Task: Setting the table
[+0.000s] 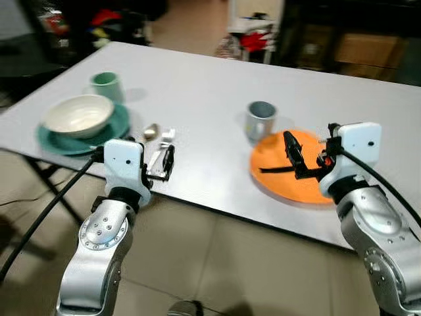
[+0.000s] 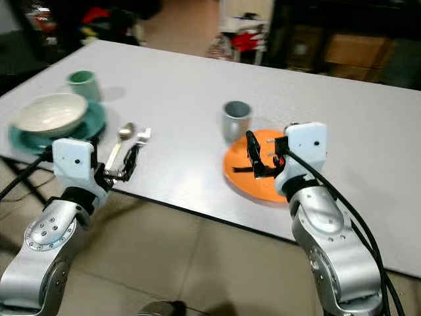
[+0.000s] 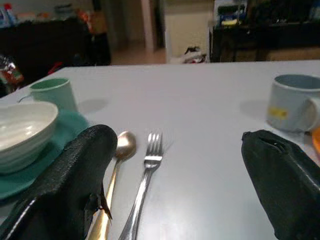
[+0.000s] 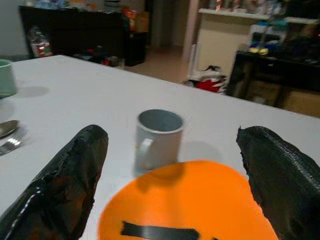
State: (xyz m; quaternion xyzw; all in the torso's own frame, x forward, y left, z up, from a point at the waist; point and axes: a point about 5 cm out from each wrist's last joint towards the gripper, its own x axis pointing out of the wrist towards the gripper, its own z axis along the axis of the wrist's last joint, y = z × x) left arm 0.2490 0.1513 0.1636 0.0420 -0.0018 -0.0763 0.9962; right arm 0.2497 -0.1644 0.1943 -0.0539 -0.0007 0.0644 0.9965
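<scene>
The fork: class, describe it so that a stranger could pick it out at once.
On the grey table, find the green plate with the white bowl near the robot's left. Just beside it lie two utensils; the fork is the silver one with prongs, farther from the plate than the round-headed spoon.

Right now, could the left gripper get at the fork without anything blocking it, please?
Probably yes. The left gripper is open, with the fork lying straight ahead between its fingers, beside the spoon. The spoon lies close alongside, so it might get caught too.
</scene>
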